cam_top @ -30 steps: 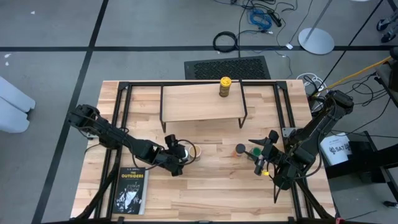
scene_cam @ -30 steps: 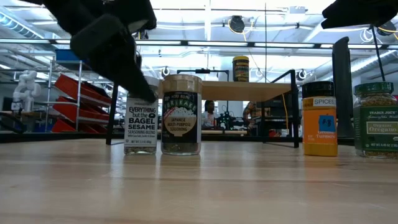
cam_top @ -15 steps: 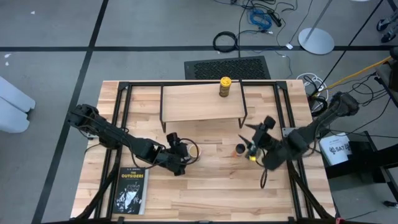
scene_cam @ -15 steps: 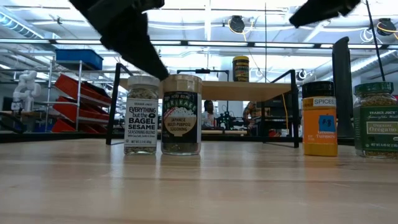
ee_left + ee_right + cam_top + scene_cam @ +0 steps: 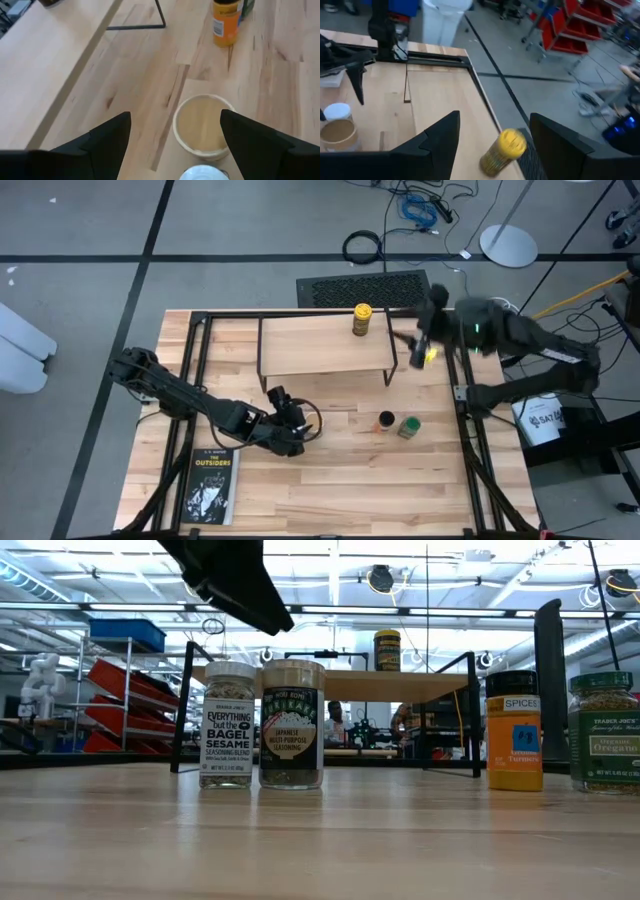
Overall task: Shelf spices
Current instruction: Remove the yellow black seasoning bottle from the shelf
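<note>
Seen from overhead, a light wooden worktop (image 5: 330, 480) with black rails fills the centre of the frame. In its upper middle stands the shelf (image 5: 322, 345), a pale plank on thin black wire legs. One spice jar with a yellow lid (image 5: 361, 319) stands upright on the plank, toward its right end.

The other four jars are on the worktop below the shelf. A jar with a black lid (image 5: 386, 420) and an orange body and a jar with a green lid (image 5: 408, 426) stand just beside each other in the right centre of the frame. A jar with a tan lid (image 5: 303, 423) and a jar with a white lid (image 5: 202, 173) stand together in the left centre; in the low view they show side by side at the left, the other pair at the far right.

The left gripper (image 5: 287, 413) hangs just above the tan-lidded jar, its fingers spread wide to either side of the lid and holding nothing. The left arm runs to it from the worktop's left edge.

The right gripper (image 5: 424, 340) is raised in the upper right of the frame, beside the shelf's right end, with its fingers apart and empty; its own camera looks down on the yellow-lidded jar.

A dark book (image 5: 211, 485) lies flat at the lower left corner of the worktop.
</note>
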{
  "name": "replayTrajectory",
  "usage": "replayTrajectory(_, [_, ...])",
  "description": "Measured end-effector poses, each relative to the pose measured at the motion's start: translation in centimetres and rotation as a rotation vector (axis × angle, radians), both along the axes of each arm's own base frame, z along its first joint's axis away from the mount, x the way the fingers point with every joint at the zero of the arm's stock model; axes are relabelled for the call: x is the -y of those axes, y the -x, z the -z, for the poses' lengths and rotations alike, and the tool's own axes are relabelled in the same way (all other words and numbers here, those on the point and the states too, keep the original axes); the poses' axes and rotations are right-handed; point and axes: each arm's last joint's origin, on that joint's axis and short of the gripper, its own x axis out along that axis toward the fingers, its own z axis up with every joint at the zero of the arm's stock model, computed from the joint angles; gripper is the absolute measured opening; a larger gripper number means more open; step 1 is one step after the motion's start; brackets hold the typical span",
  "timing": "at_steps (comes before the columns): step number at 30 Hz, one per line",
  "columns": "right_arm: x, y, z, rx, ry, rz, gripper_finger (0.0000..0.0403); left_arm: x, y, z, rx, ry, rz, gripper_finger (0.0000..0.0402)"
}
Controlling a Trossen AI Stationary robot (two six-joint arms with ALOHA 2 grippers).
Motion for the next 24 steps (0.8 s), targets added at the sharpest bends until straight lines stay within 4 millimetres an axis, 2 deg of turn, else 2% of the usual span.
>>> replayTrajectory(5, [4.4,-1.2,-1.1,-0.051,-0.032,-0.114,0.0237,0.1,0.0,-0.1,0.018,0.004,-0.024,0.0317])
replayTrajectory(10, [9.0,-3.9,0.7,-0.15,-0.155,-0.17,0.0282,0.1,0.0,-0.1,0.031,0.022,-0.041,0.0317])
replayTrajectory(13, [11.3,-5.4,1.9,-0.219,-0.173,-0.16,0.0306,0.4,0.2,-0.1,0.038,0.035,-0.042,0.0317])
replayTrajectory(17, [13.5,-6.8,2.5,-0.255,-0.217,-0.177,0.0317,0.9,0.4,-0.1,0.042,0.037,-0.031,0.0317])
replayTrajectory(24, [15.9,-8.6,3.8,-0.358,-0.331,-0.18,0.0318,1.2,0.5,-0.1,0.043,0.034,-0.024,0.0317])
